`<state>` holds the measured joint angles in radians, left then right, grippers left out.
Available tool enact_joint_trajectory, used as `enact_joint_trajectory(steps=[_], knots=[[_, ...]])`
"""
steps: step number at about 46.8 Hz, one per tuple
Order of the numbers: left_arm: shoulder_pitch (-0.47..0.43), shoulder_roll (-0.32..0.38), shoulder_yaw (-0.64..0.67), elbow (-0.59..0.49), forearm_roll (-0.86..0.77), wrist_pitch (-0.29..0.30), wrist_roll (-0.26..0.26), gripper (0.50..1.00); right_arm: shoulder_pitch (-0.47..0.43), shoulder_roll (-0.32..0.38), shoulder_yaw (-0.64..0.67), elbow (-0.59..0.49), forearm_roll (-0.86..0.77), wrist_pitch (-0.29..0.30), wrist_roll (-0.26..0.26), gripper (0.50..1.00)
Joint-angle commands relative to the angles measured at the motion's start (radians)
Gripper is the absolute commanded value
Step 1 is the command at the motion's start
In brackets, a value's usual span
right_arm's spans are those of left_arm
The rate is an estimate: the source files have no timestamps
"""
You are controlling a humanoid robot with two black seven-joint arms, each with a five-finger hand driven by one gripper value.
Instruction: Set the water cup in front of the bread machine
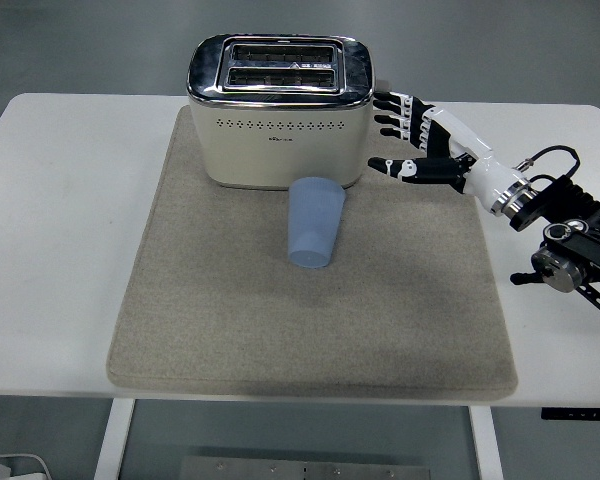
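A pale blue plastic cup (313,221) stands upright on the grey mat (230,320), just in front of the cream toaster (278,110) with its chrome top and two slots. My right hand (405,140) hovers to the right of the toaster, well clear of the cup, its fingers spread and holding nothing. The black right arm (565,240) runs back to the right edge of the picture. The left arm does not show.
The mat covers the middle of the white table (60,250). The toaster's lever (383,88) sticks out on its right side, close to my fingers. Grey floor lies beyond the table's far edge.
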<state>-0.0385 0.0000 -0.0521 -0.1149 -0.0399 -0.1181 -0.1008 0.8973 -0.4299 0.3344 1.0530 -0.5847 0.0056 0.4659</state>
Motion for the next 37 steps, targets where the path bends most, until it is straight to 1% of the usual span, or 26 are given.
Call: enact_joint_trajectory(steps=[1,14,27,32,34,37], knots=[[0.0,0.0,0.0,0.0,0.0,0.0,0.0,1.0,-0.001,-0.003,0.0,-0.008,0.0,0.0,0.0,0.911],[0.0,0.0,0.0,0.0,0.0,0.0,0.001,1.0,0.0,0.011,0.029,-0.062,0.039,0.0,-0.004,0.911],[0.0,0.0,0.0,0.0,0.0,0.0,0.0,1.0,0.009,0.016,0.046,-0.188,0.166,0.002,-0.012,0.911],[-0.001,0.0,0.0,0.0,0.0,0.0,0.001,1.0,0.032,0.028,0.048,-0.232,0.192,0.002,-0.013,0.911],[0.0,0.0,0.0,0.0,0.0,0.0,0.0,1.0,0.037,0.036,0.049,-0.254,0.212,0.002,-0.027,0.911],[-0.001,0.0,0.0,0.0,0.0,0.0,0.0,1.0,0.046,0.052,0.048,-0.292,0.252,0.002,-0.073,0.911]])
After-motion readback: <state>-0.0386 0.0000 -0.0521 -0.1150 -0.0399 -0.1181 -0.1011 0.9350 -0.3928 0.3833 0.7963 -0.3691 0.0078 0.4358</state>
